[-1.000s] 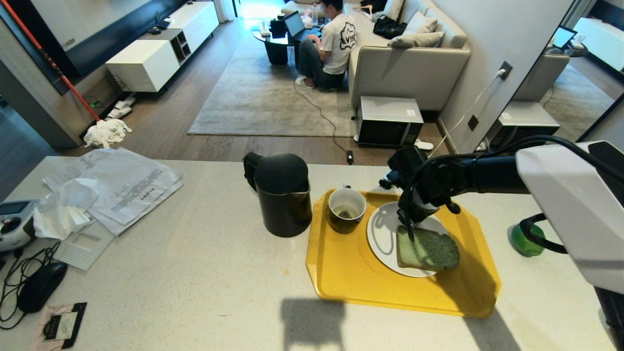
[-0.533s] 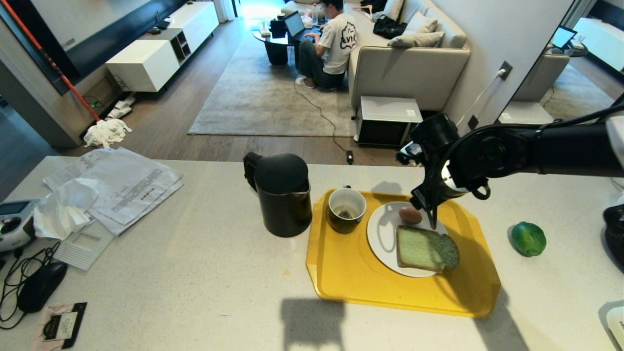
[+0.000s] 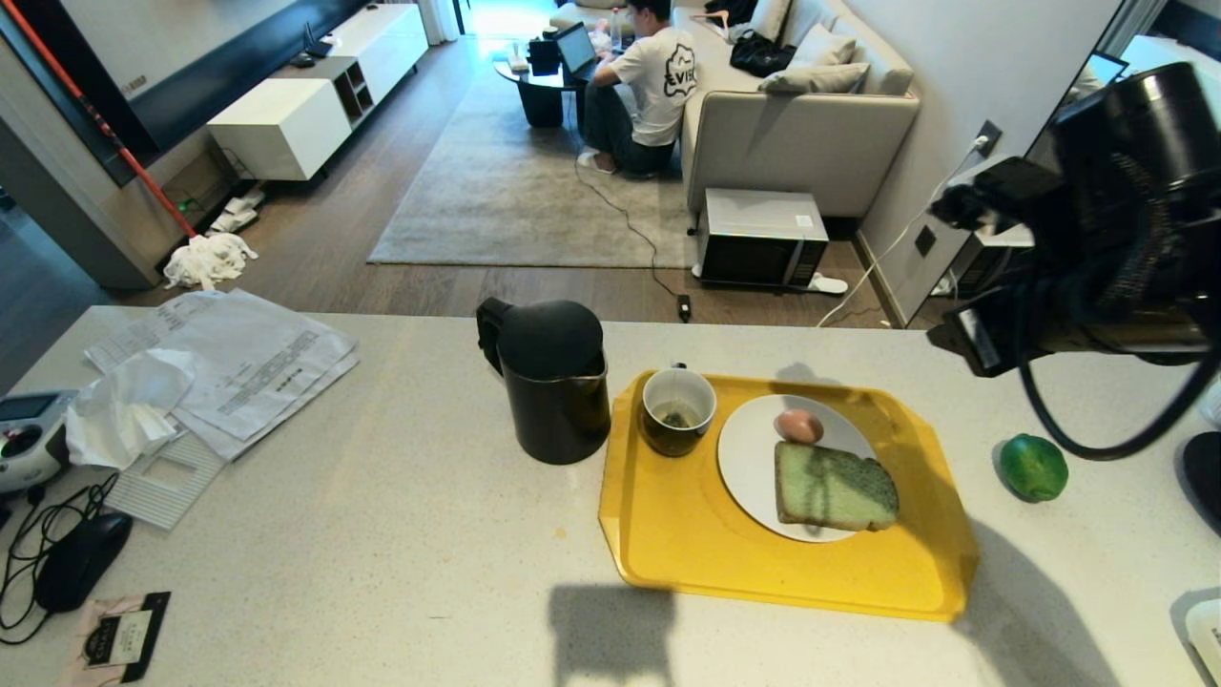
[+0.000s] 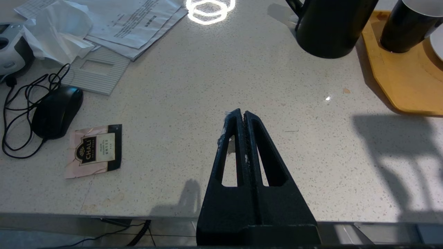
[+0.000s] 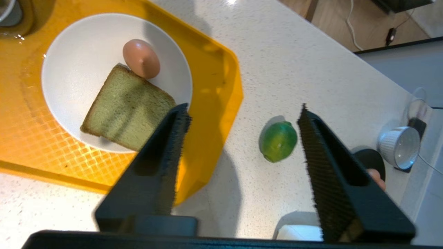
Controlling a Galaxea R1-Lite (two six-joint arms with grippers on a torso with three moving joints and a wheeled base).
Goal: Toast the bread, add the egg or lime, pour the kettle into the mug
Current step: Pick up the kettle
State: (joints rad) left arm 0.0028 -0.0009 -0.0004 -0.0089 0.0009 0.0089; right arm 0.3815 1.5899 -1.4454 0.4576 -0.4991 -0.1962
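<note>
The right hand (image 5: 242, 138) is being held high above the speckled pale stone bench (image 3: 382, 534), over its right part, with the two ribbed black fingers (image 5: 173, 138) spread apart and nothing between them. Seen between the fingers, well below, is the glossy bright-green oval lime (image 5: 278, 141), lying on the bare bench just off the right edge of the yellow plastic tray (image 3: 687, 534). On that tray's right half a round white plate (image 3: 749, 468) is carrying the thick slice of pale-green bread with a tan crust (image 3: 835, 487), and a small brown egg (image 3: 799, 426) is resting against the slice's far edge.

With bread and egg on the plate, the pouring is judged to be the step in hand. The tall matte-black kettle with domed lid (image 3: 553, 382) is standing on the bench, touching or just beside the tray's left edge, its loop handle turned to the far left. The small dark mug with a white inside (image 3: 677, 410) is sitting in the tray's far left corner, close to the kettle, with something dark at its bottom.

For a clean pour, the handle should be taken squarely and firmly, the kettle lifted clear before being tilted, and the spout brought over the mug's middle slowly, since the mug is small.

The left hand (image 4: 242, 119) is being kept parked over the bench's near edge, fingers pressed together.
</note>
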